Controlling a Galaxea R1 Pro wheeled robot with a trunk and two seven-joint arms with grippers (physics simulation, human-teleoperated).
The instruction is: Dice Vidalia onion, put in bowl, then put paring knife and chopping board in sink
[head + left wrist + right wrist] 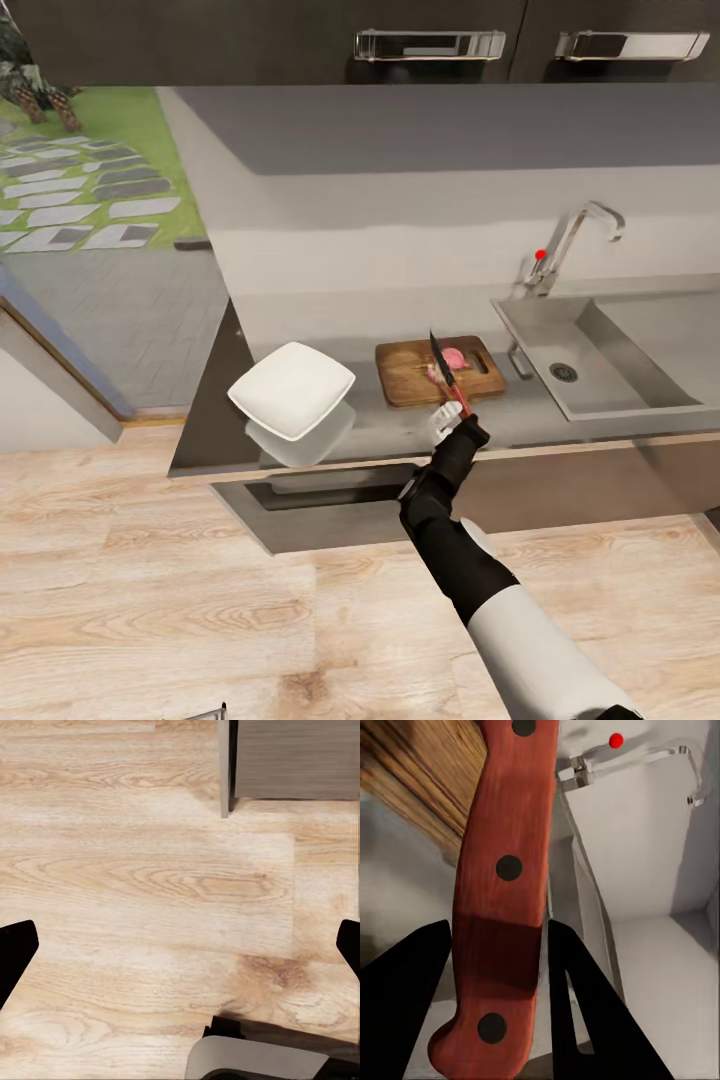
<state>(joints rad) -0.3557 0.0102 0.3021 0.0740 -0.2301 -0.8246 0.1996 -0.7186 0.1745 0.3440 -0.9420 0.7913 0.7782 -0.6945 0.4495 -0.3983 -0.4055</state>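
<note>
On the grey countertop [380, 425] lies the brown chopping board [405, 385], with the pinkish Vidalia onion [455, 357] on it. My right gripper [450, 410] is shut on the red handle of the paring knife [441, 358]. The dark blade points up over the board, right beside the onion. In the right wrist view the handle [502, 892] sits between both black fingers [405, 1005], and my right gripper [499, 945] has the board [427, 780] beyond it. The white bowl [291, 388] stands left of the board. The sink [640, 385] is at the right. My left gripper [180, 949] hangs open over wood floor.
The chrome faucet [572, 240] with a red dot rises behind the sink, and it also appears as the faucet [630, 761] in the right wrist view. Dark upper cabinets with metal handles [430, 43] hang above. The counter's left end [205, 400] borders a doorway and wood floor.
</note>
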